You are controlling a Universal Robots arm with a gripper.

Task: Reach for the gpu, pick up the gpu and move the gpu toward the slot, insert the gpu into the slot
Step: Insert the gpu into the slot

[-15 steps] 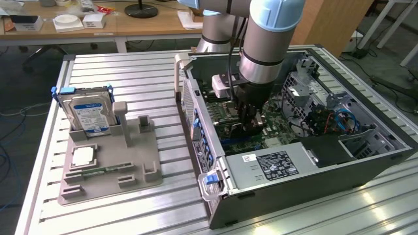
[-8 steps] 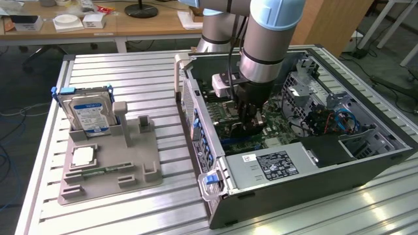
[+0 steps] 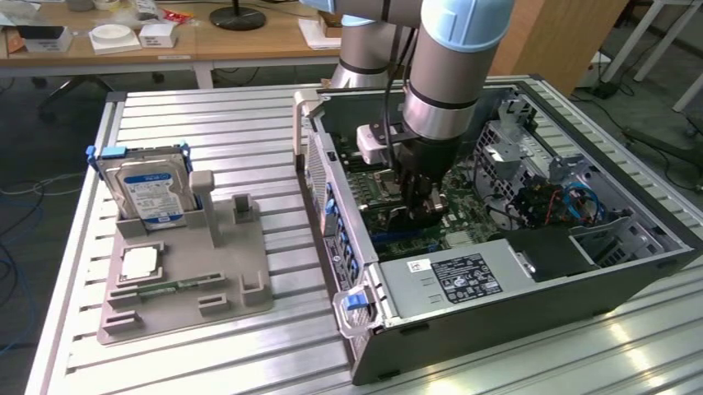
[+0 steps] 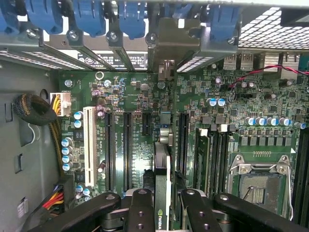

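Note:
My gripper [image 3: 420,210] reaches down into the open computer case [image 3: 615,271], over the green motherboard [image 4: 135,96]. In the wrist view my gripper [image 4: 164,205] is shut on the gpu [image 4: 162,164], which I see edge-on as a thin dark card standing upright between the black fingers [image 4: 141,203]. Its silver bracket [image 4: 169,43] lies against the case's rear wall. The card stands over the slot, of which a small blue part [image 4: 166,117] shows; the rest is hidden under the card. Whether the card's edge is seated in it I cannot tell.
Black expansion slots [image 4: 126,145] and a white one [image 4: 88,145] flank the card, with memory slots [image 4: 212,154] and the processor socket [image 4: 258,179] on its other side. Cables [image 4: 36,108] hang by the case wall. Outside, a hard drive [image 3: 148,189] stands in a grey fixture [image 3: 187,280].

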